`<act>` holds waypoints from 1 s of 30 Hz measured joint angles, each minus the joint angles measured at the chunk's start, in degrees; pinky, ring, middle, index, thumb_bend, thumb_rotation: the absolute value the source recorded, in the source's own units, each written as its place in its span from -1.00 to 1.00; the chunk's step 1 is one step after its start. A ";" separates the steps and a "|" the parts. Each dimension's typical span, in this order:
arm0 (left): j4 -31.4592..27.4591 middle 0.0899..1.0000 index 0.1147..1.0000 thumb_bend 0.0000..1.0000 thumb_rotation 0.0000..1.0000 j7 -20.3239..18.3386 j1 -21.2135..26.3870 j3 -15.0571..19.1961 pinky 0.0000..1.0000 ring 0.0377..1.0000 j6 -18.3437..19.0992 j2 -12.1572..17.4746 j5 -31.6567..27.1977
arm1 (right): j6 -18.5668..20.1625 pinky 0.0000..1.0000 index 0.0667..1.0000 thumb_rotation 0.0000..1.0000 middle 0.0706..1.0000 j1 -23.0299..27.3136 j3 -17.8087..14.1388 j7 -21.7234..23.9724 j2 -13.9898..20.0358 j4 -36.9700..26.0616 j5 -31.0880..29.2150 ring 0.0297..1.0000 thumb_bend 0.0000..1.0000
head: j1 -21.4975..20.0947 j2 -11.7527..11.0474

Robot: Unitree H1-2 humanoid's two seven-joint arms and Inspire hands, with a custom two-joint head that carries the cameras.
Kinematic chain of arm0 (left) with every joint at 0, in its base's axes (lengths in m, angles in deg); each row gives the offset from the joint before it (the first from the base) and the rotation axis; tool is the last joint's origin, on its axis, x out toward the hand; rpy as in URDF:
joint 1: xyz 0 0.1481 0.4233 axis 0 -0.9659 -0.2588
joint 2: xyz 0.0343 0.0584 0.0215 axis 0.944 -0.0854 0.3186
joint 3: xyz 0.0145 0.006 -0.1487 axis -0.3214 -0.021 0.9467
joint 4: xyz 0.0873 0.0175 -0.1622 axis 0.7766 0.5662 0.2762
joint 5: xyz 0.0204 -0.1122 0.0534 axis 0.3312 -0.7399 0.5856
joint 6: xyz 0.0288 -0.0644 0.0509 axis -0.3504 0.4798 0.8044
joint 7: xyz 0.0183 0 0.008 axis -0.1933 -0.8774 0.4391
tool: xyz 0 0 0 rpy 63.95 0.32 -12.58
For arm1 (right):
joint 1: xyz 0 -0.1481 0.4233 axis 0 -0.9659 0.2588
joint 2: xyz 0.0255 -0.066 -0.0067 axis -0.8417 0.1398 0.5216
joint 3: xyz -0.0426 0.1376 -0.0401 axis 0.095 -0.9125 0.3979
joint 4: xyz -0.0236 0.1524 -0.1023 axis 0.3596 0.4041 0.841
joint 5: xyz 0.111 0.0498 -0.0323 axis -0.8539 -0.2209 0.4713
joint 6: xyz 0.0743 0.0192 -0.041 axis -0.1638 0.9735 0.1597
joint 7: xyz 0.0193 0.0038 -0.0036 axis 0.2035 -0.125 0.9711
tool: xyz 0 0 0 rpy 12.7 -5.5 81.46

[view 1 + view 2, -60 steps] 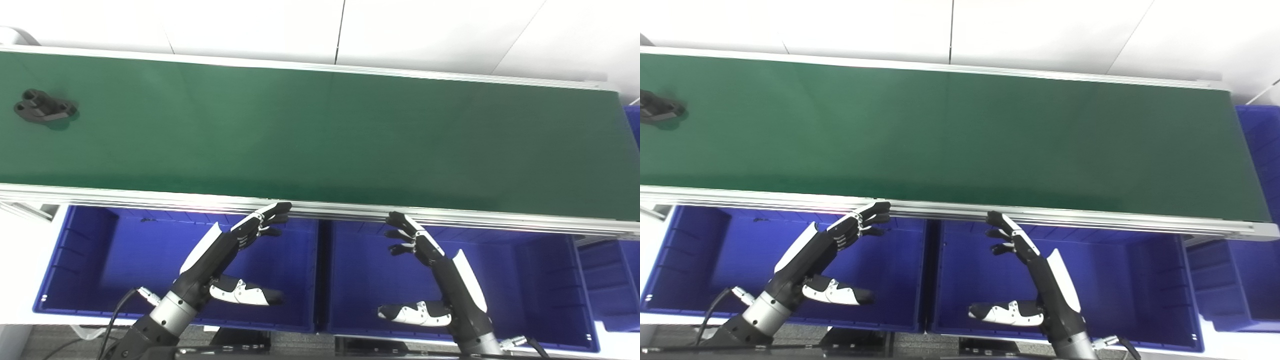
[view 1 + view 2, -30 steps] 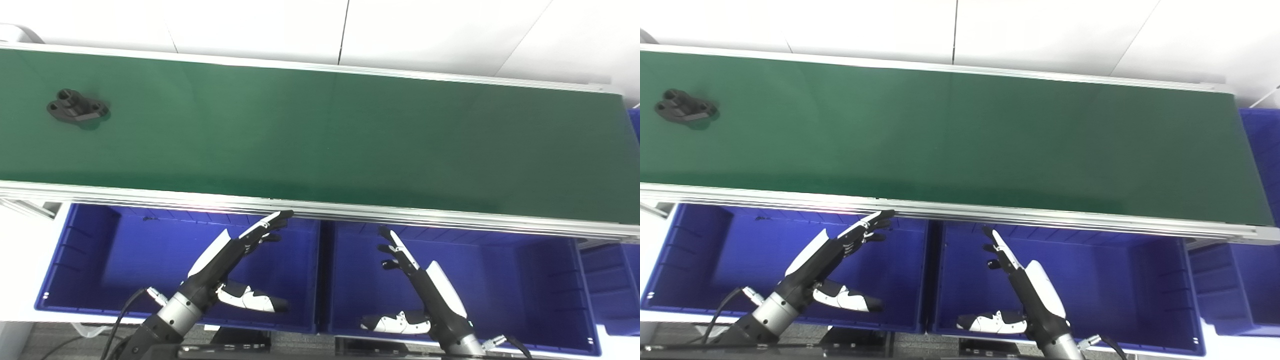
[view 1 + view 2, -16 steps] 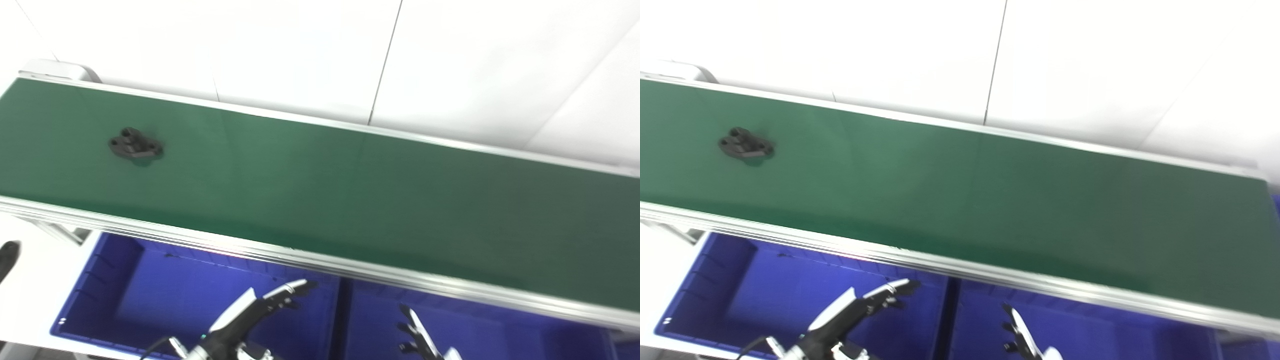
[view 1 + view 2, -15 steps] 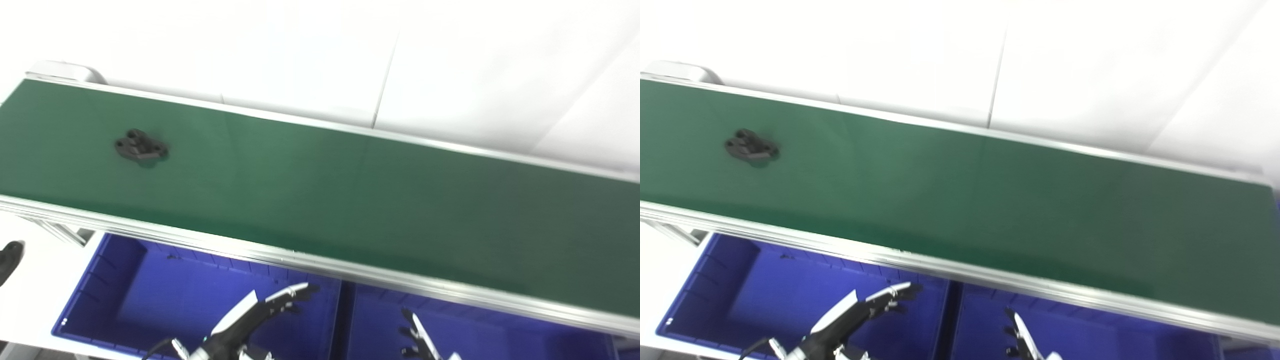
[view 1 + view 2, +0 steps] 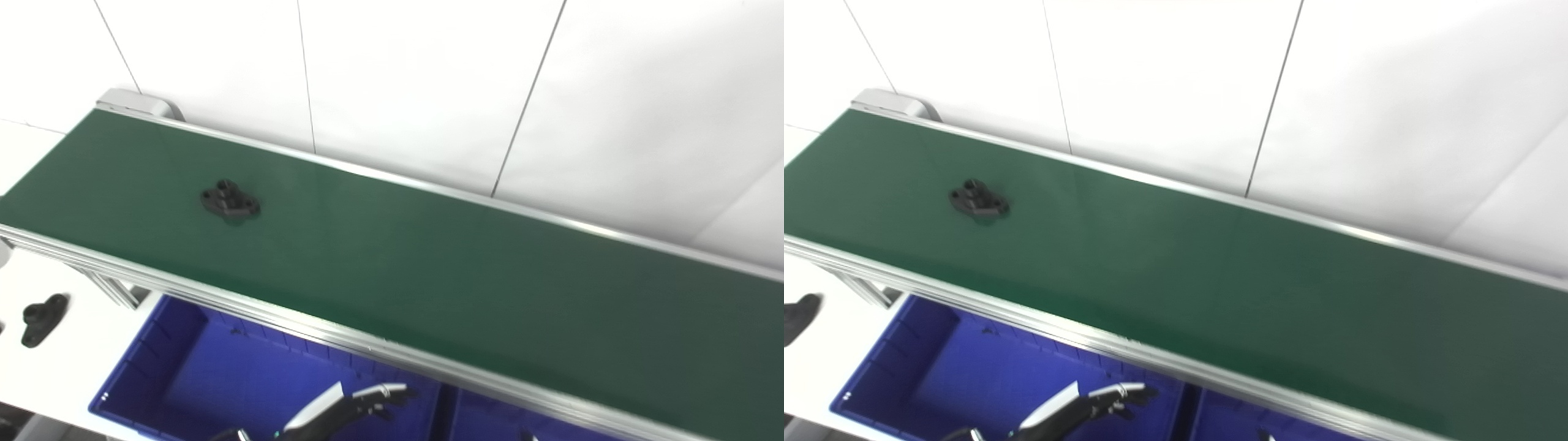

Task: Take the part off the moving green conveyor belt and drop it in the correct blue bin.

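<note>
Black flanged part (image 5: 230, 201) rides the green conveyor belt (image 5: 429, 269) — left hand (image 5: 352, 404) spread empty over the blue bin (image 5: 184, 367); right hand's state unreadable.

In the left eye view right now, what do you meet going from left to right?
Black part on the white surface → black part on the green conveyor belt → left hand over the blue bin.

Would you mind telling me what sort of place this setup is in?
It looks like a parts-sorting test cell in a lab or workshop: a green conveyor belt carrying a black part, a blue bin below it, and plain white wall panels behind.
</note>
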 measured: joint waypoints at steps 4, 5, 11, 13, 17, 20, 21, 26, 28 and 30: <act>0.17 0.78 0.67 0.68 -0.42 0.34 0.35 -1.12 0.56 0.72 0.00 0.10 -0.04 | -0.02 0.36 0.99 -0.07 0.88 0.56 2.22 -2.77 0.86 0.03 -0.28 0.74 0.75 | -0.35 -0.36; 0.18 0.78 0.67 0.69 -0.42 0.35 0.41 -1.19 0.56 0.72 0.00 0.10 -0.05 | -0.03 0.32 0.97 -0.07 0.86 0.73 2.71 -3.63 1.03 0.03 -0.25 0.71 0.75 | -0.35 -0.36; 0.18 0.77 0.66 0.69 -0.40 0.65 0.43 -1.15 0.52 0.70 0.00 0.14 0.05 | -0.06 0.25 0.94 -0.07 0.82 1.78 6.30 -9.30 2.93 0.56 -0.11 0.65 0.73 | -0.26 -0.80; 0.22 0.77 0.65 0.69 -0.41 0.84 0.43 -1.17 0.52 0.70 0.00 0.16 0.05 | -0.10 0.24 0.93 -0.05 0.80 2.38 7.41 -11.14 3.34 1.24 -0.04 0.63 0.73 | -0.18 -0.97; 0.26 0.78 0.66 0.68 -0.39 1.00 0.44 -1.39 0.53 0.71 0.00 0.19 0.04 | -0.18 0.25 0.93 -0.05 0.81 3.10 9.06 -13.43 4.03 1.71 -0.11 0.64 0.72 | -0.09 -0.97; 0.27 0.77 0.66 0.68 -0.41 1.03 0.45 -1.64 0.52 0.70 0.00 0.23 0.03 | -0.23 0.24 0.92 -0.04 0.79 3.44 10.23 -14.67 4.58 1.72 -0.13 0.63 0.72 | -0.09 -0.97; 0.28 0.77 0.66 0.68 -0.41 1.13 0.49 -1.70 0.52 0.70 0.00 0.24 0.02 | -0.24 0.23 0.92 -0.04 0.79 3.49 10.50 -15.24 4.68 1.73 -0.14 0.62 0.72 | -0.09 -0.97; 0.94 0.77 0.65 0.68 -0.41 1.47 0.70 -1.91 0.52 0.70 0.00 0.26 -0.04 | -0.30 0.11 0.84 -0.15 0.68 3.88 12.25 -18.11 5.31 1.79 -1.25 0.52 0.71 | -0.26 -0.97; 1.05 0.77 0.66 0.68 -0.41 1.75 0.69 -2.00 0.53 0.71 0.00 0.28 -0.04 | -0.31 0.07 0.79 -0.14 0.62 4.13 13.20 -20.49 5.74 1.76 -1.31 0.46 0.70 | -0.26 -0.97; 1.05 0.78 0.66 0.68 -0.38 1.77 0.73 -2.09 0.53 0.71 0.00 0.32 -0.03 | -0.33 0.04 0.73 -0.17 0.56 4.58 14.68 -23.92 6.43 1.68 -1.21 0.39 0.68 | -0.26 -0.71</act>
